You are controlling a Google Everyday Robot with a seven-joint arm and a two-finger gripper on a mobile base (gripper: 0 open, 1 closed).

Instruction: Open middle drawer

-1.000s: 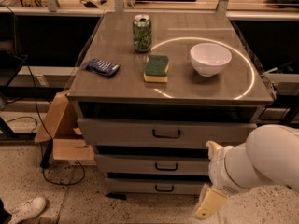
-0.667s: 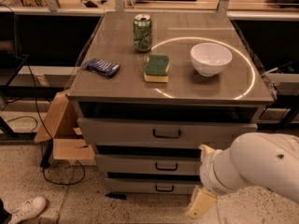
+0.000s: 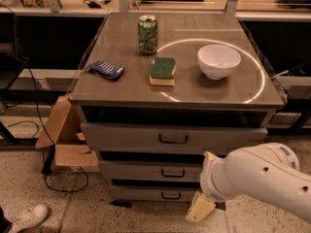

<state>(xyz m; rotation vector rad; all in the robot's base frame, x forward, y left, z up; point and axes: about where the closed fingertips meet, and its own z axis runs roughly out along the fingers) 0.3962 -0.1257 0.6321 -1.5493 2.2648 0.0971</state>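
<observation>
Cabinet [image 3: 87, 111]: grey metal, three drawers stacked under a flat top.

The middle drawer [image 3: 146, 170] was second in the cabinet's stack, between the top drawer [image 3: 121, 137] and the bottom drawer [image 3: 141, 193]. Its small dark loop handle [image 3: 173, 173] sat at the centre of the front. The drawer looked closed. The right end of its front was hidden behind the arm [image 3: 262, 178].

The pincer [image 3: 200, 206] was low at the cabinet's front, right of centre. Its pale tip was level with the bottom drawer and below and right of the middle drawer's handle. It was apart; I could not tell whether it touched the cabinet. Nothing was seen held in it.

The surface [image 3: 126, 89] was the cabinet's top, brownish, with a bright ring of light [image 3: 260, 76] across its right half.
- green can [image 3: 147, 34], upright, towards the back of the top, left of centre
- green-and-yellow sponge [image 3: 163, 71], lying flat, near the middle of the top
- white bowl [image 3: 218, 60], upright, on the right half of the top, inside the ring
- blue packet [image 3: 105, 70], lying flat, by the top's left edge

In the room, an open cardboard box [image 3: 63, 135] leaned against the cabinet's left side. A black cable [image 3: 63, 186] looped on the speckled floor in front of the box. A white shoe [image 3: 24, 217] lay well left of the cabinet, at the lower edge of the view. Dark benches ran behind the cabinet.
</observation>
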